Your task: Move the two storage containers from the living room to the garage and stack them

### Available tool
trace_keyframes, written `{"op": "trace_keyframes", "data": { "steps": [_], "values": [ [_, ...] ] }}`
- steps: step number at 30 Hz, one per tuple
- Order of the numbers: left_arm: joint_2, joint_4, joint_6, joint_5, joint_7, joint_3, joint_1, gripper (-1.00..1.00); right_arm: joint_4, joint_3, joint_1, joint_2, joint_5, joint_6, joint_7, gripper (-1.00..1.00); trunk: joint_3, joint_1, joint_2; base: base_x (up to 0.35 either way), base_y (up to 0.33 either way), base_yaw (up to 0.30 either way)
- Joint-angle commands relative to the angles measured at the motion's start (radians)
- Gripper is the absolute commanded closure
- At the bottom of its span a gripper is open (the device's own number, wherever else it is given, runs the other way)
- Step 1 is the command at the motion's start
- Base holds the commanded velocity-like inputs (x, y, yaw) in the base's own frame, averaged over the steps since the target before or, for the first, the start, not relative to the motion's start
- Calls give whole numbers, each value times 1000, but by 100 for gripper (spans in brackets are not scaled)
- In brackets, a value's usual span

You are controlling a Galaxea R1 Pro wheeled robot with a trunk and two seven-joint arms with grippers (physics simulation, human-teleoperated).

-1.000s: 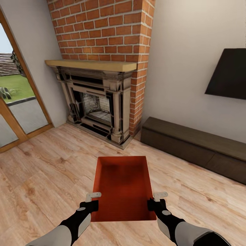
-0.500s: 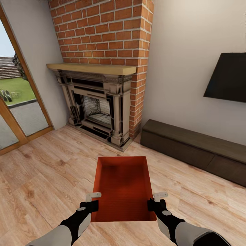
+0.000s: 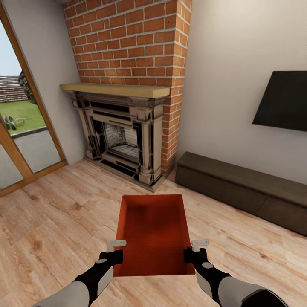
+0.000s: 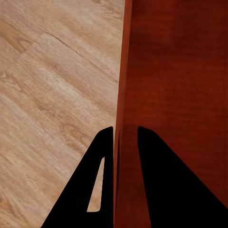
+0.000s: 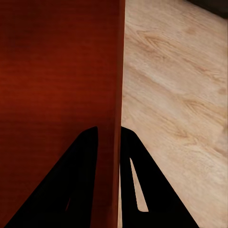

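While the living room spreads ahead of me, its pale wood-plank floor [image 3: 51, 221] running to a red-brick fireplace [image 3: 128, 98] with a pale surround detailed in black, a black wall TV [image 3: 283, 100] hangs above a long low dark-brown bench [image 3: 238, 187] along the wall to the fireplace's right, and a glazed door [image 3: 21, 128] at the far left looks out on grass. In front of my trunk I carry one orange-red storage container [image 3: 153, 232], open side up and roughly level, lifted off the planks, its long axis pointing away from me; a two-sided hold near the close end keeps the tub from tipping, I judge, as the base rolls. The left gripper [image 3: 116, 250] is astride the tub's left wall: in the left wrist view one dark finger [image 4: 97, 185] sits outside the thin wall and the other inside, with a gap between it and the wall. The right gripper [image 3: 194, 250] mirrors that on the right wall, one finger [image 5: 76, 185] clear of the ribbed inner face, its partner outside over the floor. The garage is nowhere in these pictures, so I take this to be the carrying leg, with setting down and stacking not yet done.
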Motion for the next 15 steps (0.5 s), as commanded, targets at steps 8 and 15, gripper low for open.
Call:
{"op": "trace_keyframes", "data": {
  "steps": [8, 15],
  "values": [
    [1, -2, -5, -10, 21, 9, -1, 100, 23, -18, -1, 0, -32, -7, -7, 100, 12, 0, -1, 0, 0, 0],
    [0, -1, -5, -8, 21, 9, -1, 100, 23, -18, -1, 0, -32, -7, -7, 100, 23, 0, -1, 0, 0, 0]
  ]
}}
